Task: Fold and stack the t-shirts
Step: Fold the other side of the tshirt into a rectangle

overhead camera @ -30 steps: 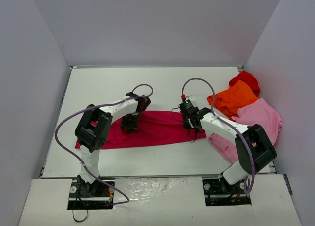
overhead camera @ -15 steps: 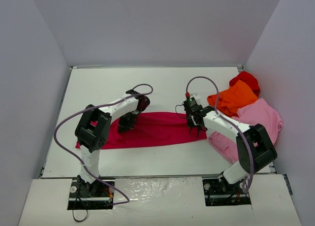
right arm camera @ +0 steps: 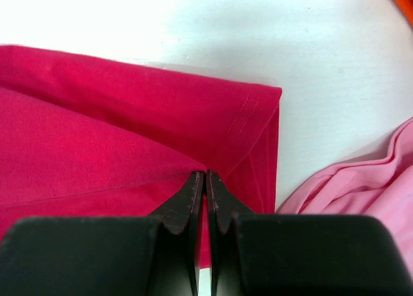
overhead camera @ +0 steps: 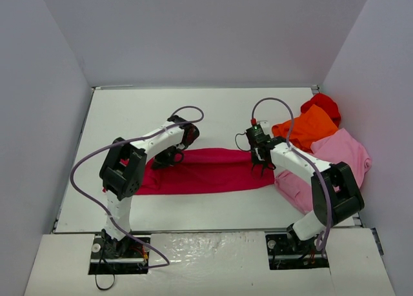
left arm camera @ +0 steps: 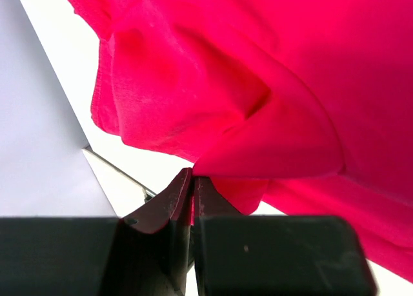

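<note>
Status change: my left pincer (left arm camera: 192, 175), open over the cloth a second ago, is now closed on a tented fold of the crimson t-shirt (overhead camera: 206, 170) near its left end. My right pincer (right arm camera: 205, 175) stays clamped on the right end. The shirt lies stretched across the tabletop (overhead camera: 213, 112), beside the pile of other t-shirts (overhead camera: 322, 138). Judgement: both grips are set, so the fold can begin.

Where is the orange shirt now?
In the top view the orange shirt lies at the far right of the table, between the red shirt behind it and the pink shirt in front.
</note>
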You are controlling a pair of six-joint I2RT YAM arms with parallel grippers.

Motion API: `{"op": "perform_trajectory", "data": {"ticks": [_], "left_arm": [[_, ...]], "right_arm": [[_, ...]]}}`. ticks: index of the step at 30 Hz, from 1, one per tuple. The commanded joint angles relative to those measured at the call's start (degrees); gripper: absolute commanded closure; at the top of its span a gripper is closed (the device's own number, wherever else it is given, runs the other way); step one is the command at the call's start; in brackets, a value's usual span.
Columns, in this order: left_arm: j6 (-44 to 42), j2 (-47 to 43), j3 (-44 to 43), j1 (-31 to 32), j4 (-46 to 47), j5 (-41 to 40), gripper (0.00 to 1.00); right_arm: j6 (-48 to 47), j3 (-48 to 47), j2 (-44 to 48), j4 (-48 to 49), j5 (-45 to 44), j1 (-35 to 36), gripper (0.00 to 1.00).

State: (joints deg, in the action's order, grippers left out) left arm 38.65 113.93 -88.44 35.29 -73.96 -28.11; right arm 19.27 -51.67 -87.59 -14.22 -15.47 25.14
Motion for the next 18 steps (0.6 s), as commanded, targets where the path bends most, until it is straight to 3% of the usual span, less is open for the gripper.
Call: {"op": "perform_trajectory", "data": {"ticks": [1, 12, 18], "left_arm": [[1.66, -3.83, -2.67, 0.13, -10.55, -3.79, 1.0], [2.04, -4.89, -2.87, 0.13, -11.94, -4.8, 1.0], [2.08, -5.21, -2.79, 0.13, -12.0, -5.03, 1.0]], "right_arm": [[0.07, -2.71, 3.16, -1.48, -2.59, -0.62, 1.0], [-2.43, -2.89, 14.17, -3.01, -2.85, -0.62, 1.0], [-1.56, -4.54, 15.22, -2.13, 6.23, 1.26, 1.0]]}}
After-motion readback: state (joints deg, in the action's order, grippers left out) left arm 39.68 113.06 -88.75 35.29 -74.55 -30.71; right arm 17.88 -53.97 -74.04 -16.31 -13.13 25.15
